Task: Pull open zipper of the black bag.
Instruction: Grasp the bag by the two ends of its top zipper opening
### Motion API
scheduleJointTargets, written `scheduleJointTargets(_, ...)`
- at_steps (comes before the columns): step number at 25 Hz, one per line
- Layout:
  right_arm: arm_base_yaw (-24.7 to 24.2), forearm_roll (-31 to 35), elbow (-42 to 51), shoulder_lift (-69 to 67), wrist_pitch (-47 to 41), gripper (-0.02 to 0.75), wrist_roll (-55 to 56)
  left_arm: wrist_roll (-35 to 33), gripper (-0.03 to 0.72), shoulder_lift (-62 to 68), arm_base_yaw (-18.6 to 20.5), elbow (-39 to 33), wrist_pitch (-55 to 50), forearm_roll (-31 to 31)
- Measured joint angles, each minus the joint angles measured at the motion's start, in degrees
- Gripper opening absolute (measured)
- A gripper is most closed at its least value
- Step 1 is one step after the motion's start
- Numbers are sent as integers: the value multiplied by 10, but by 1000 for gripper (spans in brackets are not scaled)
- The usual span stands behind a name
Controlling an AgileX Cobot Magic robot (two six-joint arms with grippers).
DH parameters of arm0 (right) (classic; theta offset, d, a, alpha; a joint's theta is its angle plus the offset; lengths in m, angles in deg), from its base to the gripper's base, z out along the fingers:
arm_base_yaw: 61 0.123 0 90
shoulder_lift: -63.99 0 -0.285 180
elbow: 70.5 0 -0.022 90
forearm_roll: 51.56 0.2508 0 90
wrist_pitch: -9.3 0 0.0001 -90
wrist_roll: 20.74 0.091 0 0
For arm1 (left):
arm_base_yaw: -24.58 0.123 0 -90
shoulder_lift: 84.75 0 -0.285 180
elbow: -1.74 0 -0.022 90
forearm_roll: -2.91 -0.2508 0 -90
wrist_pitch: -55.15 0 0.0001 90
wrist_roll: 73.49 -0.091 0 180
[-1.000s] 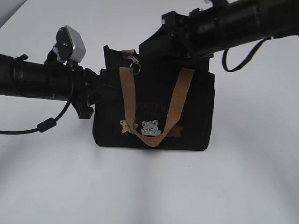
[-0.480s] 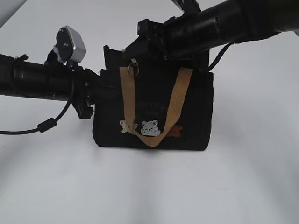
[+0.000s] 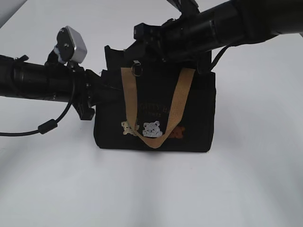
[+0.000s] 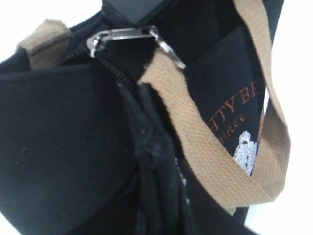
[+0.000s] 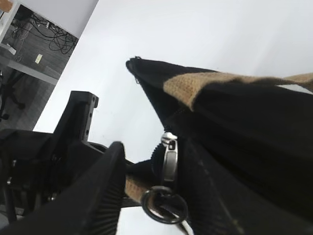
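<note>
Black bag [image 3: 156,113] stands upright on white table [image 3: 151,189], tan handle [image 3: 177,109] looped over its front, bear patches low down. Zipper [image 4: 115,73] runs along top edge; silver ring [image 3: 136,69] hangs near top left. Left gripper [image 3: 102,92] pinched on bag's left side, jaws nearly together on the fabric. Right gripper [image 3: 139,47] above the ring, fingers [image 5: 105,191] apart, one beside the pull; contact unclear.

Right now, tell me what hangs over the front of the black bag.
A tan handle loops down the black bag, crossing the bear patches; the zipper's ring pull dangles above. Some lettering is covered.
</note>
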Motion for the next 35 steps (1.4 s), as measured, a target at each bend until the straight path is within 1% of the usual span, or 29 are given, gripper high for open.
scheduleJointTargets(2, 8, -2, 0, 0, 11, 312, 0, 1, 65, 0, 0, 0, 0, 0)
scheduleJointTargets(5, 13, -4, 0, 0, 17, 240, 1, 1, 65, 0, 0, 0, 0, 0)
scheduleJointTargets(8, 13, -5, 0, -2, 20, 109, 3, 1, 65, 0, 0, 0, 0, 0)
scheduleJointTargets(9, 13, -6, 0, -4, 21, 52, 6, 1, 65, 0, 0, 0, 0, 0)
scheduleJointTargets(10, 13, -9, 0, -4, 23, 17, 12, 1, 65, 0, 0, 0, 0, 0)
scheduleJointTargets(11, 13, -12, 0, -5, 24, -1, 20, 1, 65, 0, 0, 0, 0, 0)
scheduleJointTargets(16, 2, -17, 0, -4, 13, -1, 40, 1, 65, 0, 0, 0, 0, 0)
scheduleJointTargets(18, -14, -23, 0, 2, -22, -1, 49, 1, 65, 0, 0, 0, -3, 0)
scheduleJointTargets(20, -39, -45, 0, 13, -58, -1, 71, 1, 65, 0, 0, 0, -5, 0)
scheduleJointTargets(23, -81, -121, 0, 36, -109, -1, 123, 1, 65, 0, -1, 0, -7, 0)
scheduleJointTargets(26, -124, -237, 0, 70, -144, -1, 182, 1, 65, 0, -1, 0, -8, 0)
scheduleJointTargets(29, -156, -331, 0, 94, -178, -1, 231, 1, 65, 0, -1, 1, -9, 0)
scheduleJointTargets(31, -163, -361, 0, 99, -184, -1, 244, 1, 65, 0, -1, 1, -8, -1)
scheduleJointTargets(33, -155, -372, 0, 99, -188, 4, 247, 1, 67, 0, -1, 1, -4, -1)
scheduleJointTargets(34, -148, -374, 0, 99, -189, 28, 245, 5, 84, 0, -1, 1, 2, -1)
scheduleJointTargets(35, -141, -374, 0, 99, -192, 73, 242, 23, 127, -2, -1, 1, 14, -1)
